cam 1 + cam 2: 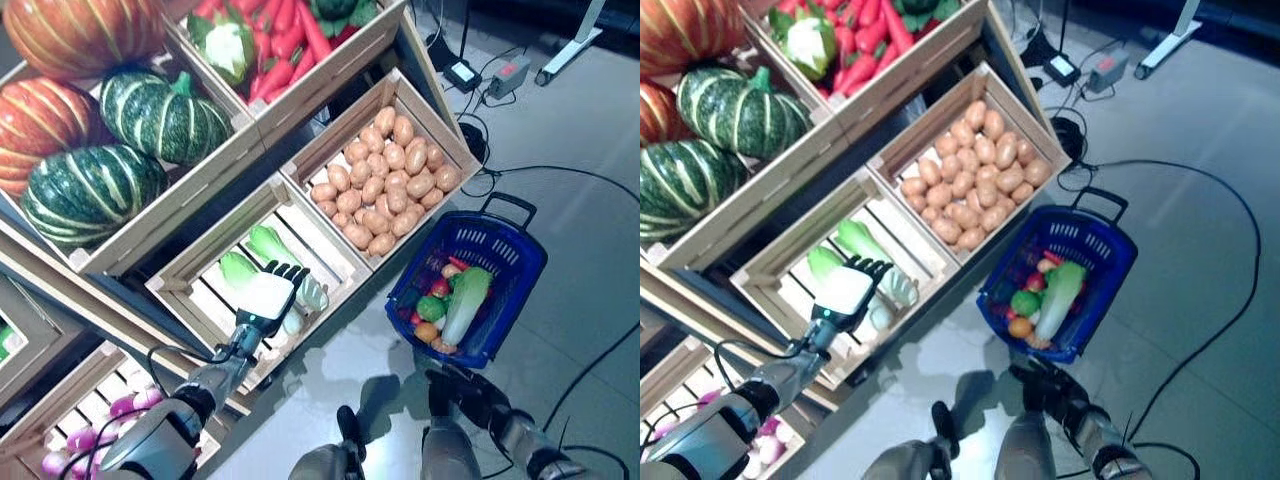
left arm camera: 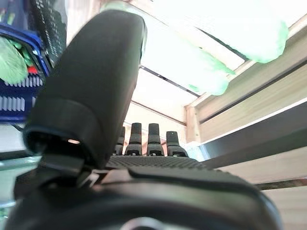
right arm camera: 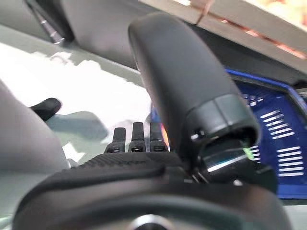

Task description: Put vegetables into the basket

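Note:
The blue basket (image 1: 512,242) stands on the floor right of the stand. It holds a pale green cabbage-like vegetable (image 1: 465,303), a green round one (image 1: 430,308), an orange one (image 1: 426,332) and small red ones. My left hand (image 1: 268,296) is open, fingers straight, over the slatted wooden crate (image 1: 195,272), right above pale green leafy vegetables (image 1: 270,243). In the left wrist view its fingers (image 2: 144,139) point at those vegetables (image 2: 211,72). My right hand (image 1: 462,388) is open, low by the basket's near rim; the right wrist view shows its straight fingers (image 3: 136,139) beside the basket (image 3: 278,124).
The wooden stand (image 1: 250,125) has tiers of crates on the left and at the back. A crate of potatoes (image 1: 385,170) stands beside the basket. Cables and power bricks (image 1: 490,75) lie on the grey floor at the back right.

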